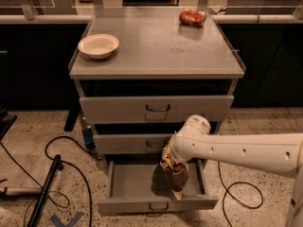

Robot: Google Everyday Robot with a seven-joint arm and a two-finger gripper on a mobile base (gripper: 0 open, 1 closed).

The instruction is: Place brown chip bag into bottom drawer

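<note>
In the camera view, your arm (236, 150) reaches in from the right, and its white wrist sits in front of the cabinet's middle drawer (125, 144). The gripper (169, 151) is tucked under that wrist, above the open bottom drawer (130, 178). It is opening at the top edge of the brown chip bag (175, 175), though the wrist housing hides most of it.

The bag is just below the gripper, upright with a slight tilt. Its crinkled top touches the wrist and its pale lower corner is close to the drawer's front panel. It sits over the right half of the tray, and its dark shadow falls on the tray floor just to its left. You cannot tell whether the bag's lower edge touches the floor of the tray.

The bottom drawer is pulled well out, and the top drawer (156, 109) is out slightly. On the cabinet top (161, 46), a white bowl (98, 45) sits at the left. A red snack bag (192, 17) lies at the far right corner, well apart from your gripper.
</note>
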